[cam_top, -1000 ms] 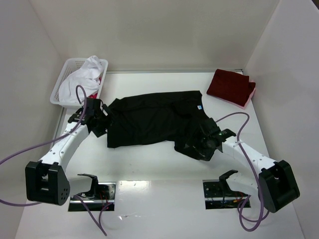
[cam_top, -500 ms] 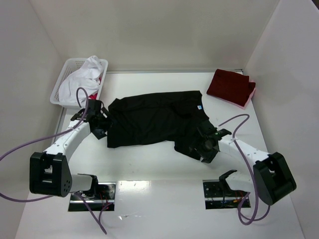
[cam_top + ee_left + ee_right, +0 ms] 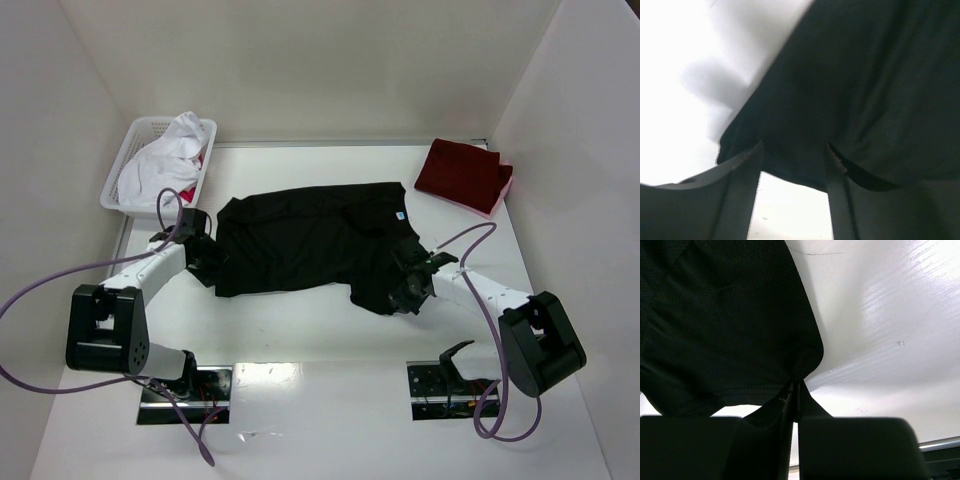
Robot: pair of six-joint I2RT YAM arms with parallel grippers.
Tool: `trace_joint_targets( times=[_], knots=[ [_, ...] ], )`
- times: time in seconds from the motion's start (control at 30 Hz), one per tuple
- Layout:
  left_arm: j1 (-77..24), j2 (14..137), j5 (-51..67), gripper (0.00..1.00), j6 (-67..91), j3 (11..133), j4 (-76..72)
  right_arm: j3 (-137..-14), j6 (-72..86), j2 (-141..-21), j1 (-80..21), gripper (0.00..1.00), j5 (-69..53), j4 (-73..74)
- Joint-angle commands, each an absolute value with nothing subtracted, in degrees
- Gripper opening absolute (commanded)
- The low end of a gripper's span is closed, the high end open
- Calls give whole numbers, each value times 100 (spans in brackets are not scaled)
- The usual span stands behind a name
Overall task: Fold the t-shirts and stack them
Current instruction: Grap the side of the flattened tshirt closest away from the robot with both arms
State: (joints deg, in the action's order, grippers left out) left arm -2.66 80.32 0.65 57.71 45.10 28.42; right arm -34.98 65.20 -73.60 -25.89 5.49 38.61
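A black t-shirt [image 3: 300, 235] lies spread and rumpled mid-table, its small blue neck label [image 3: 398, 213] at the right. My left gripper [image 3: 207, 258] sits low at the shirt's left edge. In the left wrist view its fingers [image 3: 747, 170] stand apart, and the black hem [image 3: 790, 170] crosses between the tips. My right gripper [image 3: 408, 290] is at the shirt's near right corner. The right wrist view shows this gripper [image 3: 795, 390] shut, pinching a fold of black cloth [image 3: 725, 315]. A folded dark red t-shirt [image 3: 462, 172] rests at the back right.
A white lattice basket [image 3: 125, 170] at the back left holds white and red t-shirts [image 3: 175, 145]. The dark red shirt lies on something pink [image 3: 502, 192]. White walls close in the table on three sides. Purple cables loop from both arms.
Both arms came down at the black shirt. The right gripper went from open to shut on the shirt's corner. The left jaws narrowed around the left hem.
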Motion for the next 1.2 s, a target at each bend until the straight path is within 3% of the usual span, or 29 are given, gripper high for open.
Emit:
trace_joint_targets(
  times=[0.0, 0.37, 0.43, 0.7, 0.83, 1.07, 1.17],
  knots=[
    [-229, 8104, 123, 54, 6100, 4351, 2842, -3586, 6627, -7286, -2628, 4, 633, 3841],
    [-229, 7954, -543, 52, 6565, 4351, 3631, -3762, 6451, -7172, -2628, 5, 633, 3788],
    [-229, 7569, -632, 62, 6662, 4289, 3675, -3814, 6390, -7172, -2628, 6, 633, 3772],
    [-229, 7471, -396, 63, 6679, 4056, 3651, -3814, 6147, -7172, -2522, 10, 633, 3630],
    [-229, 7532, -396, 56, 6785, 3822, 3542, -3823, 6098, -7172, -2522, 10, 633, 3577],
    [-229, 7643, -466, 13, 6838, 3832, 3376, -3920, 5994, -7172, -2522, 10, 633, 3524],
    [-229, 7751, -527, 1, 6838, 3893, 3375, -3981, 5942, -7172, -2470, 10, 633, 3524]
  ],
)
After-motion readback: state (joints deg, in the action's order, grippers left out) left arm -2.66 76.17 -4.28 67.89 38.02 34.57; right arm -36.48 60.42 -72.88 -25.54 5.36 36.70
